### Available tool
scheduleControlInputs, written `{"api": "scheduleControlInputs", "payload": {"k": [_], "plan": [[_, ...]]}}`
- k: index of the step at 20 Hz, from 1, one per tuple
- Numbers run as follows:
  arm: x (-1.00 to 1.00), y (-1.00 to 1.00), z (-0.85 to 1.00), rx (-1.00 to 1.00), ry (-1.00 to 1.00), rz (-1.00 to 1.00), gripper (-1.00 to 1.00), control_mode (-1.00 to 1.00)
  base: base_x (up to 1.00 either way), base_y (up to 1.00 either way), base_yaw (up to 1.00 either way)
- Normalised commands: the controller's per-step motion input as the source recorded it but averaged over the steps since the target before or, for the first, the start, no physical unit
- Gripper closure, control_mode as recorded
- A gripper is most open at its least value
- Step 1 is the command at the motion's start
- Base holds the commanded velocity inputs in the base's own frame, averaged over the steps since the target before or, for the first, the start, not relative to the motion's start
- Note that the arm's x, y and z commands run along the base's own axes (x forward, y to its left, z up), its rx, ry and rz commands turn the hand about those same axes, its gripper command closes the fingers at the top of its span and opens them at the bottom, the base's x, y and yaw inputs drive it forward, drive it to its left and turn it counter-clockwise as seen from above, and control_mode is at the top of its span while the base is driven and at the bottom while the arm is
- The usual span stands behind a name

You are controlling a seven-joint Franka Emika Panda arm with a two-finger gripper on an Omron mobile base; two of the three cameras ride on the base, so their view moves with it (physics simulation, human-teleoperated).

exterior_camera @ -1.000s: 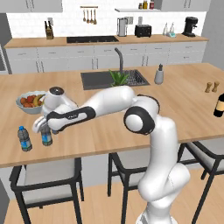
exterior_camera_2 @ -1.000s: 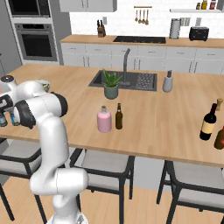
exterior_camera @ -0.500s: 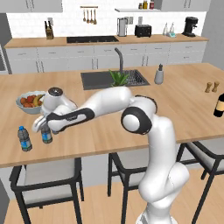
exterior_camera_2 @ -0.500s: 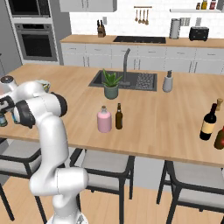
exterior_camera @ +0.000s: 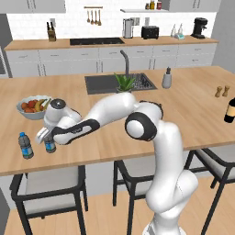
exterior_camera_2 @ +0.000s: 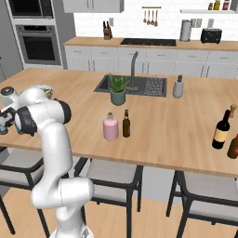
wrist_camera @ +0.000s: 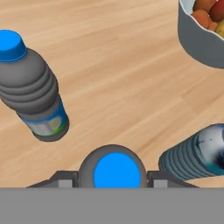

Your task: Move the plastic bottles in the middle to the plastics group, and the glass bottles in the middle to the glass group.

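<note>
Gripper (wrist_camera: pixel 112 183) clamps a water bottle (wrist_camera: pixel 112 169) w/ blue cap, upright on the counter (wrist_camera: pixel 122 65) near its front left edge. Second bottle (wrist_camera: pixel 35 89) stands just beside it, third (wrist_camera: pixel 197 155) lies tipped nearby. Fruit bowl (wrist_camera: pixel 199 37) behind. Pink bottle (exterior_camera_2: pixel 110 127) & brown bottle (exterior_camera_2: pixel 126 124) mid-counter; wine bottle (exterior_camera_2: pixel 221 130) far right.

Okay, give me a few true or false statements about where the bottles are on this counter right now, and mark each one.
1. The gripper has a water bottle between its fingers. True.
2. The pink bottle lies on its side. False: it stands upright.
3. The amber bottle stands beside the pink bottle. True.
4. The wine bottle stands next to the fruit bowl. False: it is at the counter's opposite end.
</note>
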Motion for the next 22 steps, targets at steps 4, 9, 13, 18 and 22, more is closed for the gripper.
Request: {"api": "scheduleControlInputs", "payload": {"k": [4, 9, 13, 18, 22], "plan": [[0.0, 0.0, -0.12, 0.0, 0.0, 0.0, 1.0, -1.0, 0.0, 0.0, 0.0], [0.0, 0.0, 0.01, 0.0, 0.0, 0.0, 1.0, -1.0, 0.0, 0.0, 0.0], [0.0, 0.0, 0.0, 0.0, 0.0, 0.0, 1.0, -1.0, 0.0, 0.0, 0.0], [0.0, 0.0, 0.0, 0.0, 0.0, 0.0, -1.0, -1.0, 0.0, 0.0, 0.0], [0.03, 0.0, 0.0, 0.0, 0.0, 0.0, -1.0, -1.0, 0.0, 0.0, 0.0]]}}
